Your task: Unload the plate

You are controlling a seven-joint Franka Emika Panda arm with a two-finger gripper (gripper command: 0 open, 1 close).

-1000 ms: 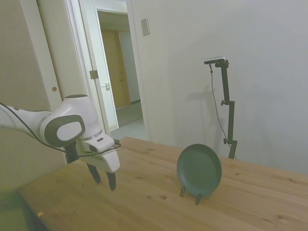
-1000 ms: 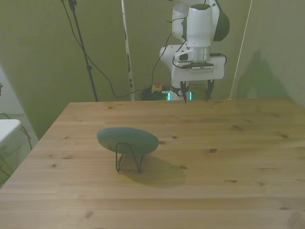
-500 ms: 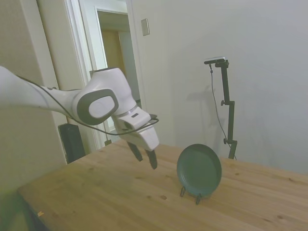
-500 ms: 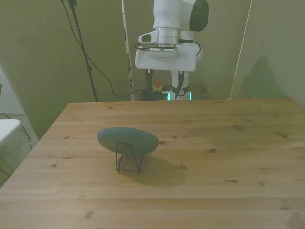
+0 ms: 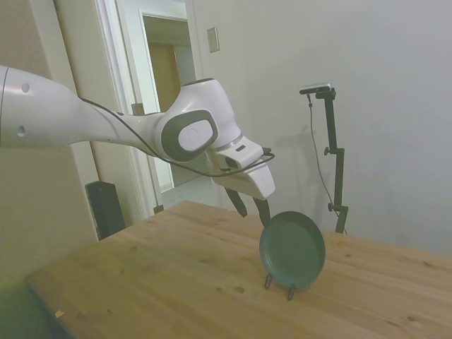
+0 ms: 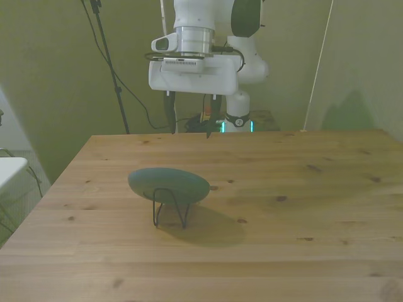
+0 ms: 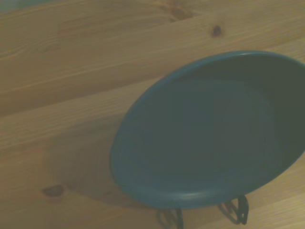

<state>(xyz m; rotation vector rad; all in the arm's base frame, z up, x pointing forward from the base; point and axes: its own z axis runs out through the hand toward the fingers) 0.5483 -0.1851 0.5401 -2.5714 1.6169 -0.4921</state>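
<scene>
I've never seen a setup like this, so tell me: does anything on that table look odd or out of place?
Nothing looks wrong. The plate leans nearly upright in a black wire stand on purpose, unbroken; the open pincer hangs above it.

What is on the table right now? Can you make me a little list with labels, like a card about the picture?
plate: dark grey-green plate, round, propped nearly upright on its edge
stand: thin black wire stand holding the plate up
table: wooden table, with dark knots in the boards
gripper: gripper, fingers open, pointing down, above and just behind the plate's top rim
contact: the gripper is not touching the plate
task progress: plate not yet lifted off the stand
</scene>
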